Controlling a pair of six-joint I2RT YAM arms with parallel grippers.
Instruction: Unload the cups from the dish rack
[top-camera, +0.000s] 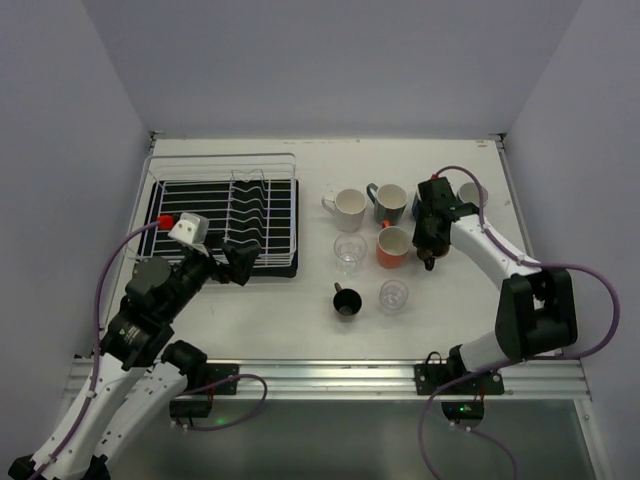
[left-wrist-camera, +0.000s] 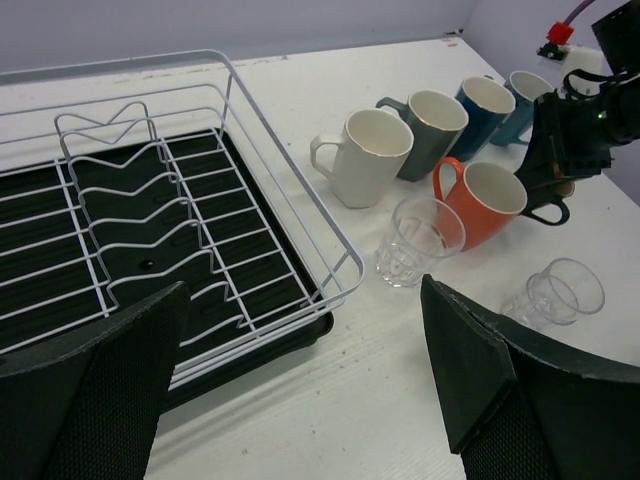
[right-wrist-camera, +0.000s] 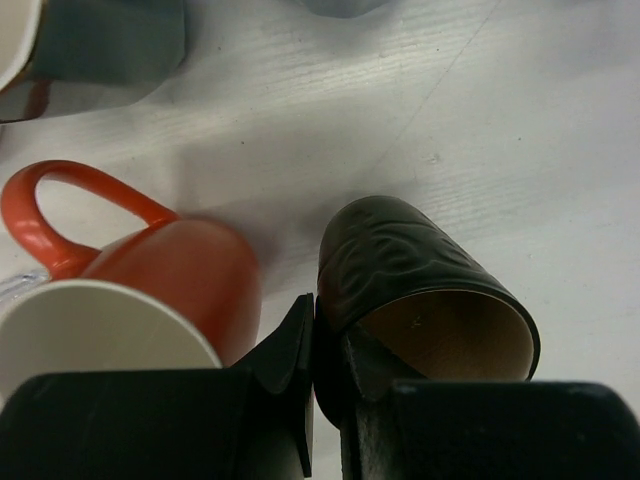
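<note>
- The right gripper (right-wrist-camera: 316, 335) is just to the right of the orange mug (right-wrist-camera: 150, 290). Its fingers are pinched narrow on the wall of a dark brown cup (right-wrist-camera: 420, 280), one finger inside the rim and one outside.
- The held cup is upright, close beside the orange mug, with its open mouth towards the wrist camera. I cannot tell whether its base touches the table (top-camera: 300, 310).
- The left gripper (left-wrist-camera: 305, 300) is well to the left of the orange mug, over the near right corner of the dish rack (top-camera: 225, 215). Its jaws are spread wide and hold nothing.
- The dish rack sits on the table, well to the left of the orange mug, with its white wire frame on a black tray base.
- The cream mug (top-camera: 348, 207) stands beyond the orange mug and to its left.
- The grey mug (top-camera: 388, 203) stands just beyond the orange mug.
- The dark blue mug (left-wrist-camera: 483, 110) and the light blue mug (left-wrist-camera: 525, 95) are beyond the orange mug and to its right, past the grey mug.
- A clear glass (top-camera: 348, 250) stands upright just left of the orange mug.
- A second clear glass (top-camera: 393, 296) is near the orange mug on the side towards the arms. The views do not settle whether it is upright or on its side.
- Another dark brown cup (top-camera: 346, 301) is on the table, nearer the arms and to the left of the orange mug.
</note>
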